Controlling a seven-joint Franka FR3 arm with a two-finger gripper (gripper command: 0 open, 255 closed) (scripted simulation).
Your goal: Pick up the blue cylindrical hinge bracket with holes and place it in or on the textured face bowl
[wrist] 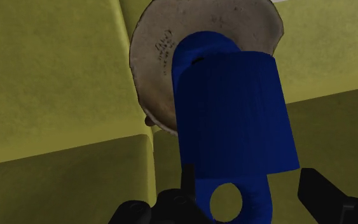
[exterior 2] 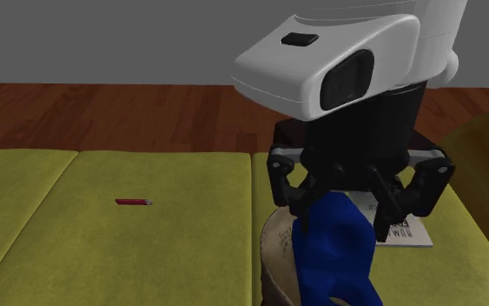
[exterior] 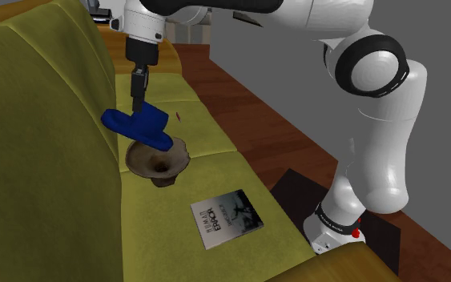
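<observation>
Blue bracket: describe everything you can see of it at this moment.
The blue bracket is a plain, matte, deep blue piece: a thick cylinder with a flat rounded tab, which has a round hole through it, at the end nearest the tool. It hangs tilted over the brown bowl on the yellow-green sofa and is held above the bowl's rim. The tool's fingers are closed on the bracket's two sides, holding it.

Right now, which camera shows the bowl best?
The shoulder view: the brown bowl shows rim and hollow beneath the blue bracket. The wrist view shows its rim behind the bracket; the second exterior view, an edge.
</observation>
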